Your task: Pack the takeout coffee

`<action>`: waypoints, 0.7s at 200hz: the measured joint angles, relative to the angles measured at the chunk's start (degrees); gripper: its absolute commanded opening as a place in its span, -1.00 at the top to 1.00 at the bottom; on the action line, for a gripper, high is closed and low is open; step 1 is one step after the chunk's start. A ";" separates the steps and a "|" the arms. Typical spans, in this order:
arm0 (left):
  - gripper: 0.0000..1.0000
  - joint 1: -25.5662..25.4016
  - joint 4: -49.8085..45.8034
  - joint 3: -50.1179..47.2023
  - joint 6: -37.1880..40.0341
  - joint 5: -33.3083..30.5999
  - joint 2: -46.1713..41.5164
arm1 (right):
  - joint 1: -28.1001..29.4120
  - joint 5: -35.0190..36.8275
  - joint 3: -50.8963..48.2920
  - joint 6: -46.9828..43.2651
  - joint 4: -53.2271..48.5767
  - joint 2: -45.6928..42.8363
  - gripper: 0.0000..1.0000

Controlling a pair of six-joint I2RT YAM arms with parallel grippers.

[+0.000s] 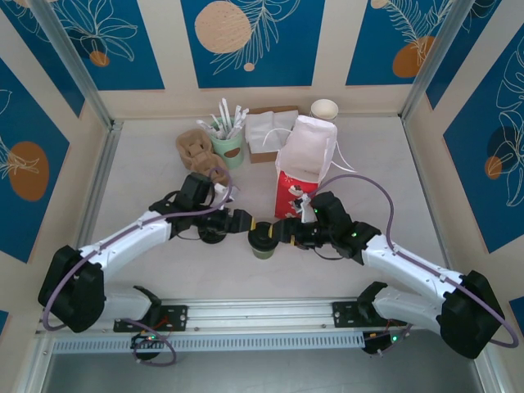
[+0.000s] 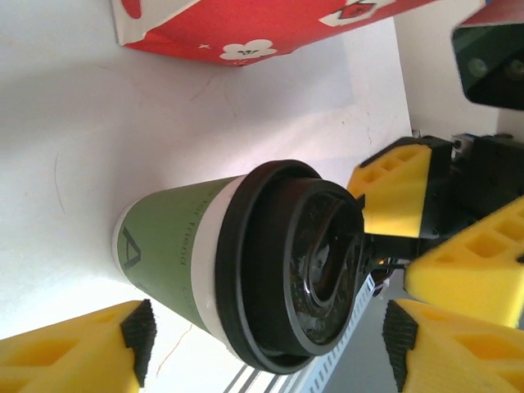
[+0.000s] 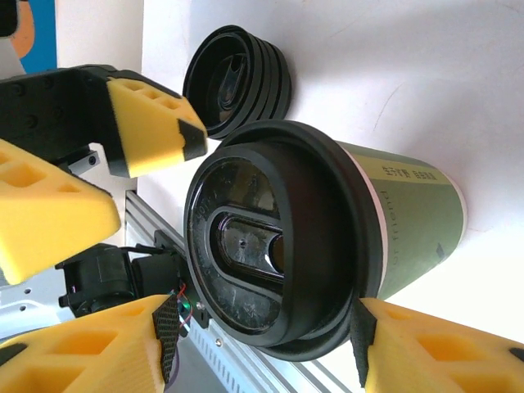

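Top view: the takeout coffee [image 1: 264,240] stands upright on the table [image 1: 139,172], near the centre front, long axis vertical, black lid uppermost. The red bag [image 1: 299,176] stands open-mouthed at the cup's 1 o'clock, apart from it. The left end effector [image 1: 248,227] is at the cup's 10 o'clock, the right end effector [image 1: 281,232] at its 3 o'clock. The left wrist view adds the cup's olive body with its printing, and the bag's red base at 12 o'clock. In that view the left end effector stands open, released, its yellow pads [image 2: 74,352] on either side of the cup and clear of it. The right wrist view adds a stack of loose black lids [image 3: 237,78] beyond the cup at 11 o'clock, and the lid's sip slot. The right end effector's pads [image 3: 442,356] bracket the lid, one against the rim, the other just beside it; a firm clamp cannot be confirmed.
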 measured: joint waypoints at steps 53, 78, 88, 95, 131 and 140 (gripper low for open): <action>-0.49 -1.49 -0.02 0.00 0.28 -1.27 1.75 | 0.68 0.24 0.15 0.02 0.00 0.15 -0.18; -0.43 -1.57 -0.13 0.00 0.28 -1.62 2.14 | 0.72 0.48 0.15 0.00 -0.04 0.15 -0.18; -0.41 -1.57 -0.22 0.00 0.31 -1.70 2.14 | 0.72 0.66 0.15 0.02 -0.17 0.15 -0.18; -0.39 -1.57 -0.31 0.00 0.35 -1.79 2.14 | 0.72 0.85 0.15 0.00 -0.33 0.15 -0.18; -0.25 -1.57 -1.16 -0.26 1.29 -2.47 2.14 | 0.83 1.70 0.15 -0.24 -1.36 0.15 -0.18; -0.21 -1.57 -1.31 -0.48 1.55 -2.67 2.14 | 0.90 1.73 0.15 -0.39 -1.44 0.15 -0.18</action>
